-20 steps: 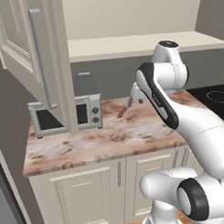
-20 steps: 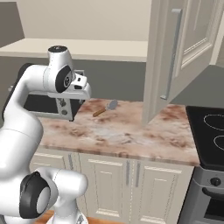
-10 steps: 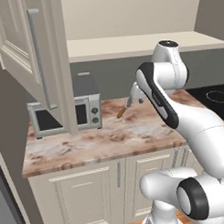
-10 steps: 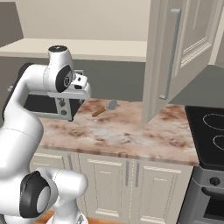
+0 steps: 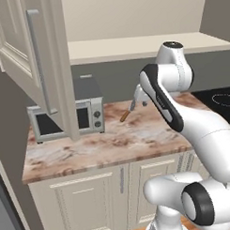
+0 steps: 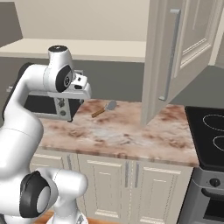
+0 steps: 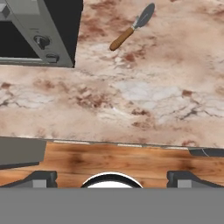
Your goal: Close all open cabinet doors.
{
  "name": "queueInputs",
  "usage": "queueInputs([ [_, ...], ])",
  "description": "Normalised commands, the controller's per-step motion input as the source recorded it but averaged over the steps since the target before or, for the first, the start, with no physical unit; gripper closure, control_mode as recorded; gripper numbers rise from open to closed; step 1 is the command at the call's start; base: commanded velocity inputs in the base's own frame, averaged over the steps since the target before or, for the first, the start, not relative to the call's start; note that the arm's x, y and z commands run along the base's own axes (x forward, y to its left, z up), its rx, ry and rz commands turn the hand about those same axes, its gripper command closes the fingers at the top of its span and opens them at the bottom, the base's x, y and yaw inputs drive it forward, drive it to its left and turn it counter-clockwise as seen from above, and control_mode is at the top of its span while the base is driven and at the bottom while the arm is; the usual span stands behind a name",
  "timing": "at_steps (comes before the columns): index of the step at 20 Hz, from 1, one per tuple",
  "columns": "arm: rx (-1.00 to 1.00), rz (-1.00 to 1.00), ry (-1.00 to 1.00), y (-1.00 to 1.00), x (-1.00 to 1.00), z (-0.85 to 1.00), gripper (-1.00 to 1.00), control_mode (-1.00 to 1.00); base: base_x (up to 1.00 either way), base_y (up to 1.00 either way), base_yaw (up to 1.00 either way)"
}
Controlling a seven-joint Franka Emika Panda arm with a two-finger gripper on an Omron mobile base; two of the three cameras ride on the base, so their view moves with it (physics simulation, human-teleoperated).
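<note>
- The cabinet door point(image 5: 33, 68) hangs open above the marble counter point(image 5: 104, 145) in the left base view, its raised panel face turned left and its leading edge toward the camera; the microwave point(image 5: 65, 116) sits behind and beneath it.
- From the right base view a second open door point(image 6: 175, 57) stands near the stove point(image 6: 210, 135), swung out over the counter's right part — its panel face turned right.
- Each door's long axis is vertical, and its grey bar handle point(image 6: 169, 54) runs upright along it.
- The hand view looks straight down on the counter: a wooden-handled spatula point(image 7: 131, 28) lies diagonally, blade up-right, just beside the microwave's corner point(image 7: 52, 39).
- The gripper point(image 7: 111, 178) hovers over the counter's front edge — jaws spread wide, nothing between them.
- No writing can be read anywhere.
</note>
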Motion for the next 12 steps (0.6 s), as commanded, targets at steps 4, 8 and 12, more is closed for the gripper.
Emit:
queueInputs([
  [4,0.00,0.00,0.00,0.00,0.00,0.00,-1.00,1.00,0.08,-0.08,0.00],
  [8,0.00,0.00,0.00,0.00,0.00,0.00,-1.00,1.00,0.00,-0.01,0.00],
  [12,0.00,0.00,0.00,0.00,0.00,0.00,-1.00,1.00,0.00,0.00,0.00],
])
